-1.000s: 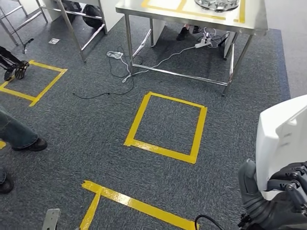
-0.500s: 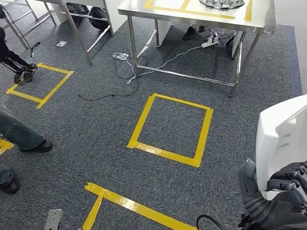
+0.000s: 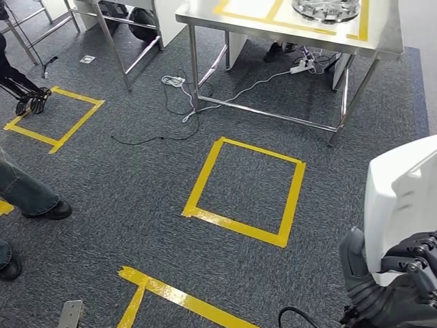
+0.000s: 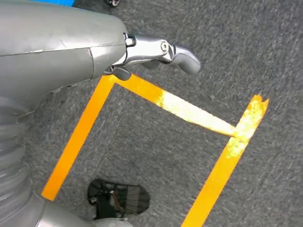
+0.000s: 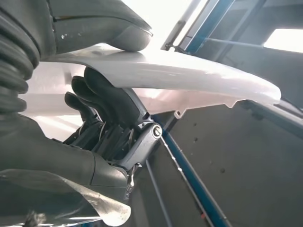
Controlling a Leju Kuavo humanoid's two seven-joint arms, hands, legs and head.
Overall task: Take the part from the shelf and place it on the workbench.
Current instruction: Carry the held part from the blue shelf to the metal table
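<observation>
My right hand (image 3: 407,273) grips a white moulded part (image 3: 399,195) at the lower right of the head view and holds it upright. In the right wrist view the white part (image 5: 185,71) lies between the thick thumb above and the dark fingers (image 5: 107,106) curled under it. The steel workbench (image 3: 257,27) stands ahead at the top, marked with yellow tape and carrying a round metal piece (image 3: 326,8). My left hand (image 4: 157,49) hangs over the carpet with its fingers stretched out and nothing in it.
A yellow tape square (image 3: 247,191) lies on the grey carpet in front of the workbench. Cables and a power strip (image 3: 177,96) trail under it. A person's legs and shoes (image 3: 28,198) are at the left. Another taped square (image 3: 51,116) and metal frames (image 3: 118,41) sit at the far left.
The whole head view has shifted: workbench and floor square have slid to the right and slightly down in the picture. The white part stays in my right hand as before.
</observation>
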